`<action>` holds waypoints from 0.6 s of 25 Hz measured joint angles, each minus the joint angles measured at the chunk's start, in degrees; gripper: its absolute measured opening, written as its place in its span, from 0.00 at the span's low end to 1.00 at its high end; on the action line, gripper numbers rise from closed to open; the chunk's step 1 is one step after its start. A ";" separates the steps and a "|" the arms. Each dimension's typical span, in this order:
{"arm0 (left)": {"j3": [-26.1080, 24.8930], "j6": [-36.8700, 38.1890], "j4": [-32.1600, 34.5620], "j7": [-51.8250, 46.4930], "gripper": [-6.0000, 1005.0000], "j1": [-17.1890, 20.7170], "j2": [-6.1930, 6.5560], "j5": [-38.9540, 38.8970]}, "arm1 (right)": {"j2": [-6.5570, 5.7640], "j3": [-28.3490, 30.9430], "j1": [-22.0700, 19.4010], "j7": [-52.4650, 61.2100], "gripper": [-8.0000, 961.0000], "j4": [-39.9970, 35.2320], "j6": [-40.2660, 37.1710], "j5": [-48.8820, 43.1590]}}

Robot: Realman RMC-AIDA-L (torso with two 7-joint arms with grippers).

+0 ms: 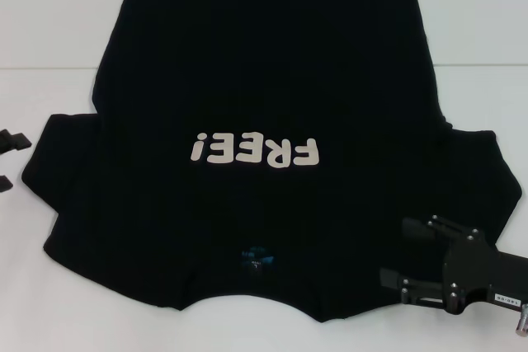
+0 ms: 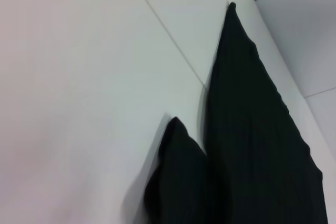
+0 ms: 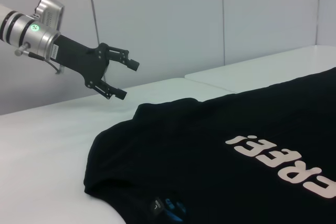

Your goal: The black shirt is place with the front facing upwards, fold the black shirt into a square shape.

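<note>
Both parted pincers flanking black shirt (image 1: 264,80)

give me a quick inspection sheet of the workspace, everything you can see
surface: flat white table, seam line running across it.
job's things: large black short-sleeved cloth shirt spread flat, front up, cream "FREE!" lettering showing, small blue neck label at the collar nearest the robot; not folded yet.
clutter: nothing seen.
grippers: left end effector open, raised above the table beside the shirt's sleeve on the robot's left; right end effector open, raised over the sleeve on the robot's right.
cables: short black cable on the left arm.
surroundings: plain white wall panels behind the table.
</note>
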 joint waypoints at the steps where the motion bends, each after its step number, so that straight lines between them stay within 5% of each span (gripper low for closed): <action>1: 0.17 -0.79 -0.33 0.03 0.93 -0.16 -0.19 0.00 | 0.00 0.00 -0.01 0.00 0.95 0.00 0.15 0.00; 15: 0.44 -9.34 -1.69 1.48 0.93 -0.99 -3.19 -0.31 | 0.09 0.01 0.06 0.07 0.95 0.09 0.71 0.01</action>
